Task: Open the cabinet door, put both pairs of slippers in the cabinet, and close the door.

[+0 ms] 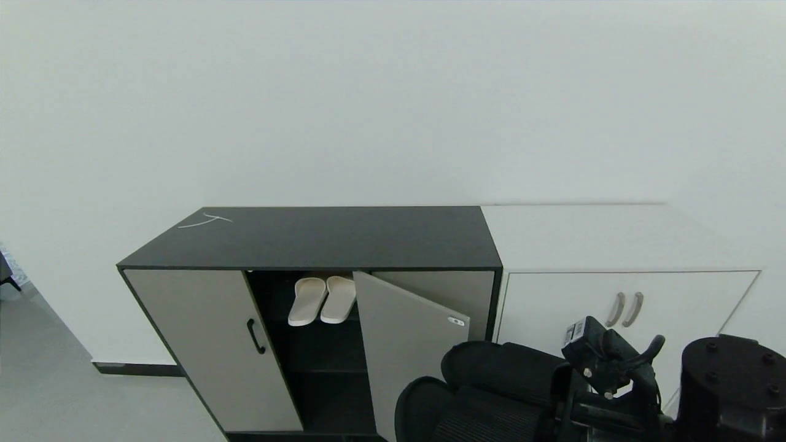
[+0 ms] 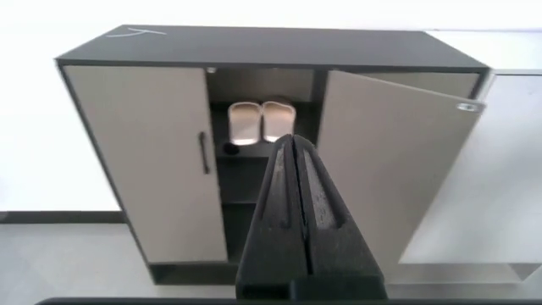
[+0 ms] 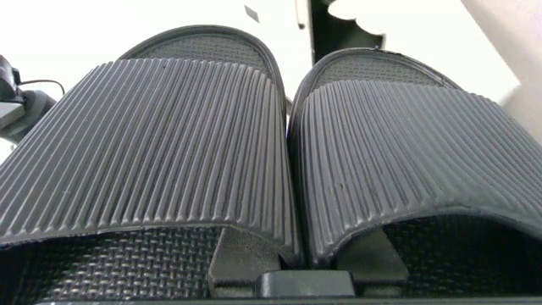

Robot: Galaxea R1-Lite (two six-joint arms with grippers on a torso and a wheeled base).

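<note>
The black-topped cabinet (image 1: 319, 236) stands against the wall with its left door (image 1: 202, 344) shut and its right door (image 1: 411, 350) swung partly open. A pair of white slippers (image 1: 322, 299) lies side by side on the top shelf, also seen as white slippers (image 2: 261, 121) in the left wrist view. My right gripper (image 3: 296, 267) is shut on a pair of black ribbed slippers (image 3: 279, 144), held low in front of the open door (image 1: 485, 387). My left gripper (image 2: 292, 142) is shut with nothing in it, pointing at the cabinet opening from a distance.
A white cabinet (image 1: 614, 245) with two curved handles (image 1: 625, 309) adjoins the black one on the right. The left door has a black handle (image 1: 256, 336). Lower shelves (image 1: 325, 368) lie beneath the white slippers. Grey floor (image 1: 55, 380) spreads to the left.
</note>
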